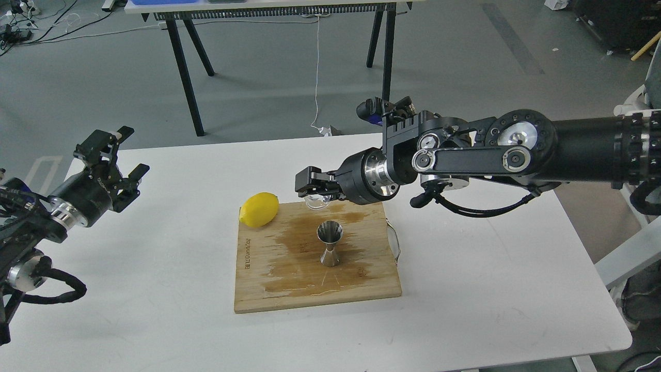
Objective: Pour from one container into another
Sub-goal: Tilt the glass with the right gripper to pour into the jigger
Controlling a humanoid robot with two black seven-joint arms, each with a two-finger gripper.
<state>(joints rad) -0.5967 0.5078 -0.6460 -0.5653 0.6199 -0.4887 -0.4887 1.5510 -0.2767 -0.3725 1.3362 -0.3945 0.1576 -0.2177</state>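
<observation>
A small clear cup (316, 201) hangs tilted over the back edge of the wooden board, with my right gripper (309, 187) shut on it from the right. The steel hourglass jigger (330, 243) stands upright in the middle of the board, a little in front of the cup and slightly to its right. Far off at the left edge of the table, my left gripper (123, 155) is held up with its fingers apart and nothing between them.
The wooden cutting board (268, 294) carries a dark wet stain around the jigger. A yellow lemon (259, 209) rests at the board's back left corner. The white table (155, 289) ends near the bottom and right. A black-legged table stands behind.
</observation>
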